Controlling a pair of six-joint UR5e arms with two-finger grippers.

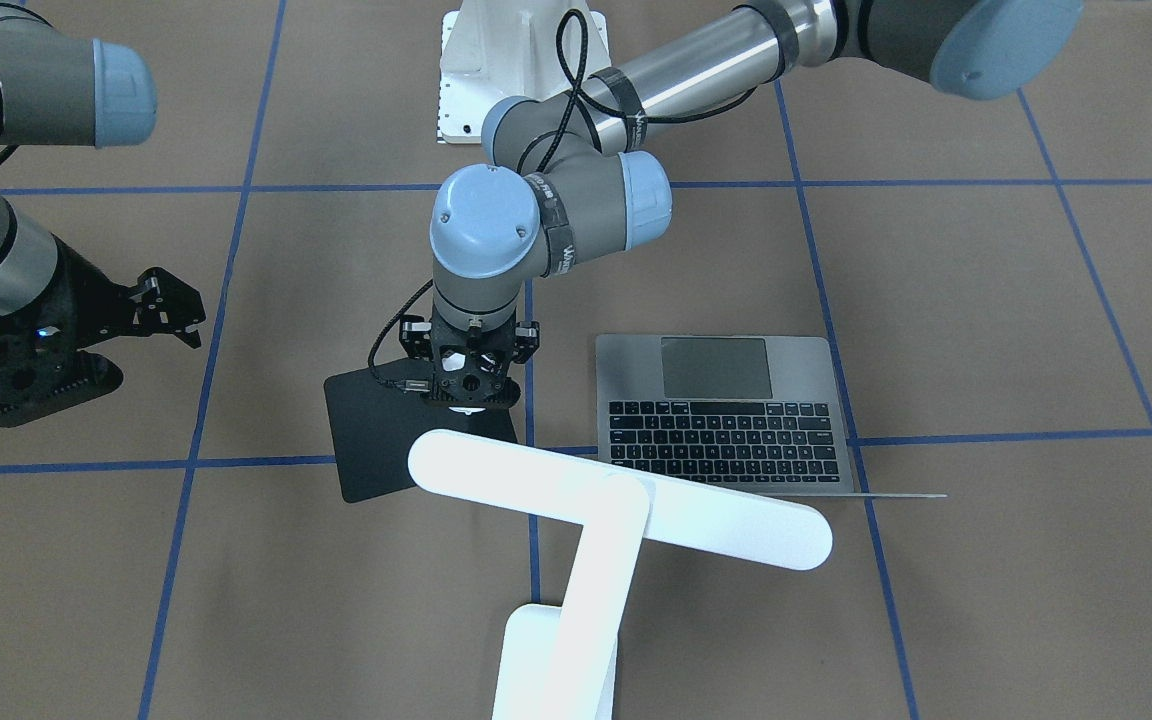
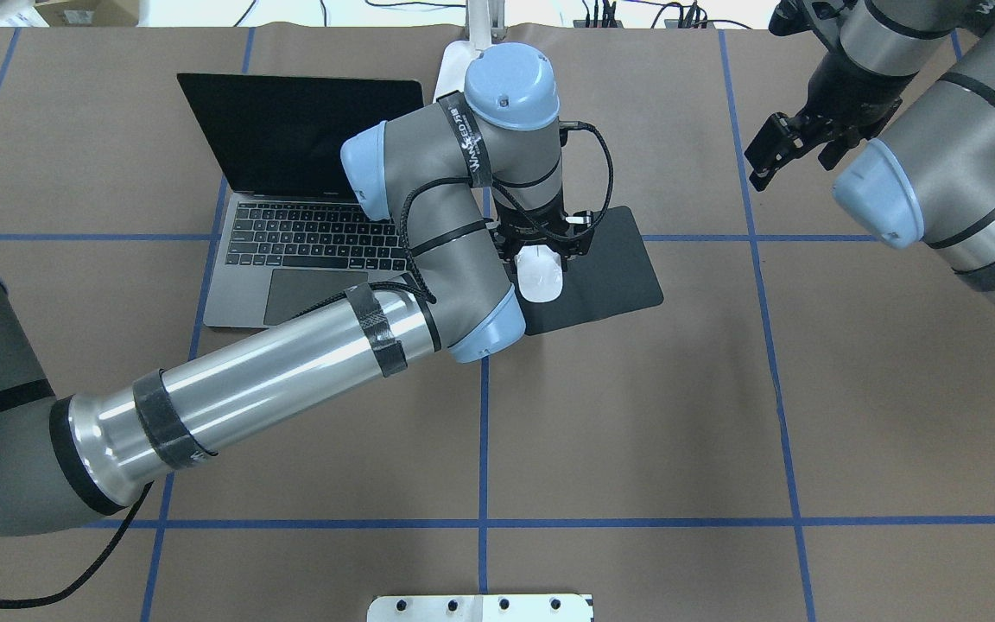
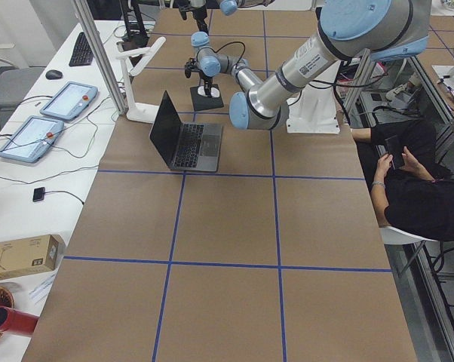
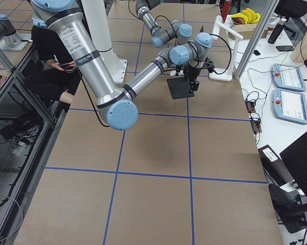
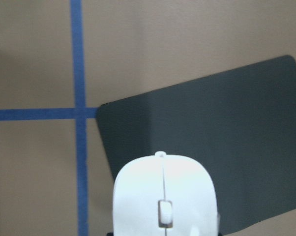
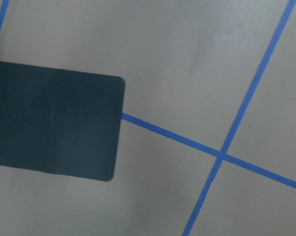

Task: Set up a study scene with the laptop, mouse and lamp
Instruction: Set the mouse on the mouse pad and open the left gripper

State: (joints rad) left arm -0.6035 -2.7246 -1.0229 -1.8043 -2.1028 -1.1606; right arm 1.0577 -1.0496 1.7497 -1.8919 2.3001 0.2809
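Mouse (image 5: 162,196) sits right at my left gripper (image 1: 466,395), its white shell filling the bottom of the wrist view with the scroll wheel pointing away from the tool; I read the jaws as closed narrowly on its two sides, though the fingertips themselves are hidden under the wrist; directly below the tool lies the black mat (image 2: 618,268), and the mouse looks to hang just over its near corner or barely touch it, I cannot tell which; I judge the mouse light and rigid, a glossy curved plastic body that will slip if pinched on the dome, so the low side walls at mid-length are the place to hold, with modest force and nothing pressing on the buttons; the open laptop (image 2: 316,238) stands beside the tool on the arm's own side, and the lamp (image 1: 616,500) rises just beyond it; my right gripper (image 2: 791,164) hangs well apart, raised above the table, jaws spread and carrying nothing.
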